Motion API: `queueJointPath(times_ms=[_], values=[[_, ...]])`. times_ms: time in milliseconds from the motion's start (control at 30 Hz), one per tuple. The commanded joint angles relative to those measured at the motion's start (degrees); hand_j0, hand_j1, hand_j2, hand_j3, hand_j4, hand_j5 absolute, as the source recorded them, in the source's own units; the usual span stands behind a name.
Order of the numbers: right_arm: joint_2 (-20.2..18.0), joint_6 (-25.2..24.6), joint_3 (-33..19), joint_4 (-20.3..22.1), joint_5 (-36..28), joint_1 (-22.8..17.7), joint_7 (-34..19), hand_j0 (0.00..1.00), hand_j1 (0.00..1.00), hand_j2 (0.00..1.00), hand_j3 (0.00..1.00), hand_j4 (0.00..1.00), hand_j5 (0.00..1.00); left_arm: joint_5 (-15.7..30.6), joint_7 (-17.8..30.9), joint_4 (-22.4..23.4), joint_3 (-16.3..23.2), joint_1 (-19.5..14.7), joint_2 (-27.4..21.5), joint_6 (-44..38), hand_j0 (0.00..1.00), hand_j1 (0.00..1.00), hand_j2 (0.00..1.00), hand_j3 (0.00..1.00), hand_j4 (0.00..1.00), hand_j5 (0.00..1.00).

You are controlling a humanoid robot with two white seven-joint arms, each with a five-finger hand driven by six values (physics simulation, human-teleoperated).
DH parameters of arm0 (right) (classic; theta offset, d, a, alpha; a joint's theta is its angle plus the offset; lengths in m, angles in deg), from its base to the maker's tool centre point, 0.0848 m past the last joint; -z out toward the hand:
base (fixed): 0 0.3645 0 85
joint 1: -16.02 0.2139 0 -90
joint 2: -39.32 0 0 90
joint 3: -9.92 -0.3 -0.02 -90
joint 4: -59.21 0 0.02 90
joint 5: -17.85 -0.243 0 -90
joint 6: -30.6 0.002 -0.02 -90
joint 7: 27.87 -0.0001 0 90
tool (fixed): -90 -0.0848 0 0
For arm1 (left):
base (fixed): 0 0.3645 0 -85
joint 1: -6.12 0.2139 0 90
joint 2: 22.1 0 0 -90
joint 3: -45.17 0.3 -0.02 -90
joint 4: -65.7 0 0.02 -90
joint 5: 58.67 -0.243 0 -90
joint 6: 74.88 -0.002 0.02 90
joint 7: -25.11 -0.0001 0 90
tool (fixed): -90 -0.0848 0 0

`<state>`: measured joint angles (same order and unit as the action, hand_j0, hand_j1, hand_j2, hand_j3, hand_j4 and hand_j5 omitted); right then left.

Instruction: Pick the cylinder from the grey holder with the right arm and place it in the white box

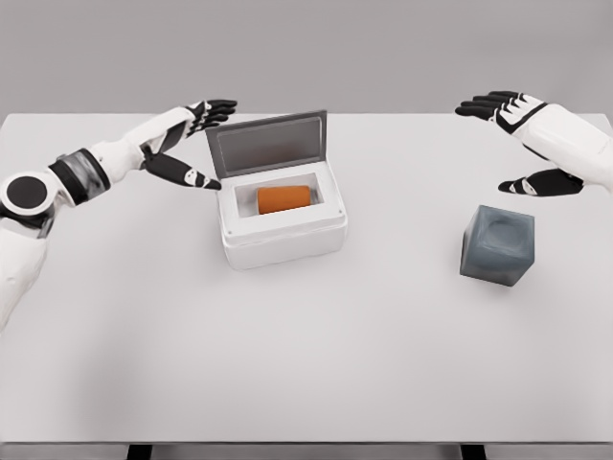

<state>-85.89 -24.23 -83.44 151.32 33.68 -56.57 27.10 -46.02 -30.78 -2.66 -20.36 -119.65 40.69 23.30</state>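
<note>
Plain grey backdrop, big white table [306,364], nothing fancy; the white box [283,235] sits left of centre with its grey lid [268,142] tipped up at the back, which leaves the opening free from above and from the front; the orange cylinder [284,198] is lying on its side down in the box's well, so as far as I can judge the placing part is basically done; the grey holder [497,245] sits well apart on the right side of the table, and its top dimple looks empty, which fits; the right hand [522,144] hangs above and behind the holder, fingers spread wide with the thumb dropped below, holding nothing at all; looks to me like it's parked clear of the holder so it won't knock it; the left hand [192,144] is just beside the lid's left edge, fingers loose and open too, thumb pointing toward the box, gripping nothing; can't tell if it actually touches the lid or only hovers next to it.
</note>
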Motion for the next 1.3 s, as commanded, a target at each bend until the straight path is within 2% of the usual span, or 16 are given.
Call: queueJointPath(times_ms=[0,1267], values=[[0.0,-0.2,-0.1,0.0,-0.4,0.0,0.0,1.00,1.00,1.00,1.00,1.00,1.00,0.4,0.0,-0.9,0.6,0.0,-0.1,1.8,1.00,1.00,1.00,1.00,1.00,1.00],[0.0,-0.2,-0.1,-0.3,-0.1,0.0,0.0,1.00,1.00,1.00,1.00,1.00,1.00,1.1,0.0,-5.6,1.4,1.3,-0.8,3.7,1.00,1.00,1.00,1.00,1.00,1.00]])
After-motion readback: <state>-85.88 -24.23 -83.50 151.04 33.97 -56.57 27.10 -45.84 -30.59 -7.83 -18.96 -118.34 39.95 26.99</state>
